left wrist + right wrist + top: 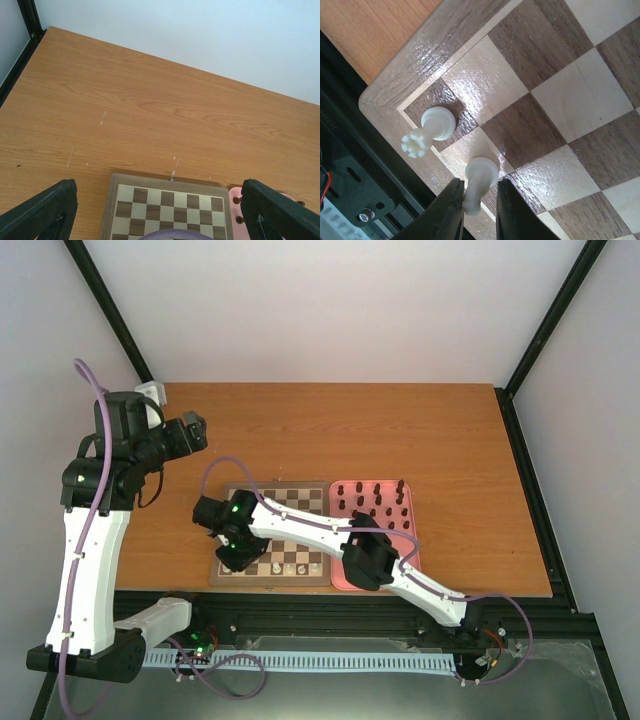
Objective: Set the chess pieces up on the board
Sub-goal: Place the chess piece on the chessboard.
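Observation:
The wooden board (270, 582) lies at the table's near middle; its far part shows in the left wrist view (170, 200). A few cream-white chess pieces (292, 566) stand on its near rows. Several dark pieces (385, 498) stand on the pink tray (412, 502). My right gripper (236, 556) hovers over the board's near-left corner. In the right wrist view its jaws (479, 200) stand narrowly open around a white piece (481, 172) on a light square of the board (560, 100), next to a white rook (437, 125) on the corner square. My left gripper (190, 432) is raised at the far left, wide open and empty (157, 205).
The pink tray (234, 196) lies against the board's right side. Black frame posts run along the table's left and right edges. My right arm stretches across the tray and the board's near half. A purple cable loops over the board.

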